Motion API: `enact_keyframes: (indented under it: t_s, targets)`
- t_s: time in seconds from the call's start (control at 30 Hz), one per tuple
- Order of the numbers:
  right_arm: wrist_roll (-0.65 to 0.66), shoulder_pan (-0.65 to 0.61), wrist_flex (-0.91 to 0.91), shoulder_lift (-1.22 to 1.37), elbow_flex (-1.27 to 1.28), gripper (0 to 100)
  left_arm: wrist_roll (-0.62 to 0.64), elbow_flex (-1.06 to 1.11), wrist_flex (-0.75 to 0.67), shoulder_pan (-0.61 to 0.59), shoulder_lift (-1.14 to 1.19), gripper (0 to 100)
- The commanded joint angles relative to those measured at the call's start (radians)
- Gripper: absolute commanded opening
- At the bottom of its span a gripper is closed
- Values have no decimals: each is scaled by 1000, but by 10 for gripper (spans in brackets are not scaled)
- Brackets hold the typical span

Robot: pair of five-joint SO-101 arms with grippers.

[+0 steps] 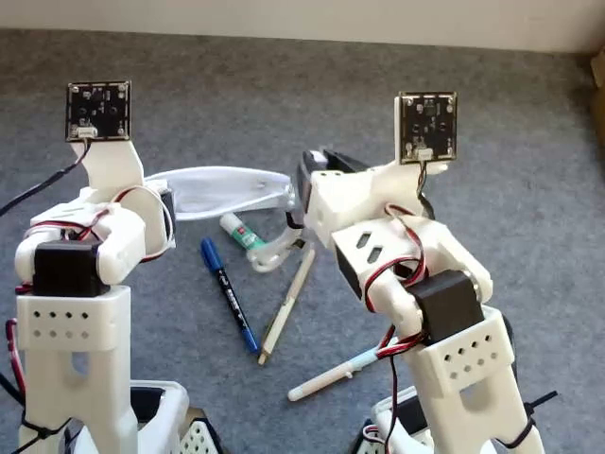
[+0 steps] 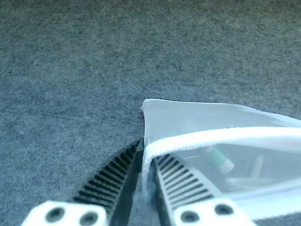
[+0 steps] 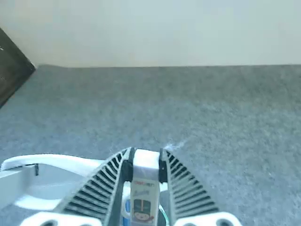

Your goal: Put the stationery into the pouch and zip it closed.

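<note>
A translucent white pouch (image 1: 219, 190) hangs above the grey carpet between the two arms. My left gripper (image 2: 146, 153) is shut on the pouch's (image 2: 211, 127) corner rim; in the high view this gripper (image 1: 168, 204) is at the pouch's left end. My right gripper (image 3: 145, 155) is shut on a small white labelled eraser (image 3: 142, 200) and is held beside the pouch's (image 3: 51, 165) right end. A glue stick (image 1: 242, 232) with a green body, a blue pen (image 1: 229, 295), a beige pen (image 1: 288, 305) and a white pen (image 1: 333, 378) lie on the carpet in front of the pouch.
A clear curved piece (image 1: 271, 253) lies next to the glue stick. Both arm bases (image 1: 71, 359) stand at the near edge. Open carpet (image 1: 284, 85) stretches beyond the pouch to a pale wall (image 3: 150, 28).
</note>
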Motion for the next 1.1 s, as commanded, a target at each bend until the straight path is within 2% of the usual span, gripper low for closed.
enact_keyframes:
  t_s: [0.0, 0.23, 0.5, 1.07]
  targets:
    - [12, -45, -125, -41, -53, 12, -8, -116, 32, 19, 51, 33]
    - [14, -139, -321, -33, -53, 12, -9, -394, 184, 24, 331, 31]
    - [14, -151, -510, -31, -45, 12, -8, -611, 264, 24, 522, 31]
    - [14, -162, -1004, -33, 348, 12, -2, -638, 298, 65, 599, 31]
